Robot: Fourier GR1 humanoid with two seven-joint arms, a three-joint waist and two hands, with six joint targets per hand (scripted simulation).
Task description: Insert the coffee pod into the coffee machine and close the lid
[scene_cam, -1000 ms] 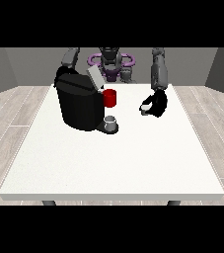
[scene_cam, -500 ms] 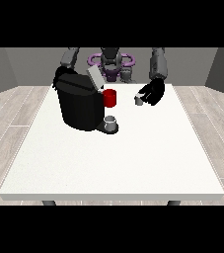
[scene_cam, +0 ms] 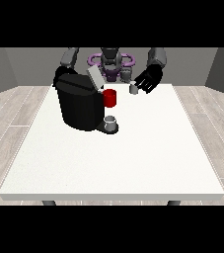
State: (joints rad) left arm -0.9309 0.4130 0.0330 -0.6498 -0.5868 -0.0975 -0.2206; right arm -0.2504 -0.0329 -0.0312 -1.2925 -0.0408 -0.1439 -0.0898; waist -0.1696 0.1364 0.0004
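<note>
Front view shows the small grey cylindrical coffee pod (scene_cam: 132, 89) held off the white desk (scene_cam: 133, 158), pinched at the fingertips of the black robot hand at the view's right (scene_cam: 148, 80), whose other fingers are not curled round it. The pod sits to the right of the black boxy coffee machine (scene_cam: 79, 101), near it but not yet over the opening; the machine's grey hinged lid (scene_cam: 94, 77) stands raised and tilted. Risk assessment: the pod is gripped only at the fingertips, so any shift during transfer could tilt it or let it slip onto the desk. A second hazard is the raised lid, which stands close to the approach path; contact with it could knock it down before insertion. The red part (scene_cam: 110, 98) at the machine's front and the small grey cup (scene_cam: 111, 122) on the base below are also close to the route. Misalignment over the opening would leave the pod seated askew and block lid closure. Arm pose: the arm at the view's right reaches forward and inward from the shoulder, hand raised above the desk. The robot hand at the view's left (scene_cam: 60, 75) is mostly hidden behind the machine; its finger state cannot be determined.
</note>
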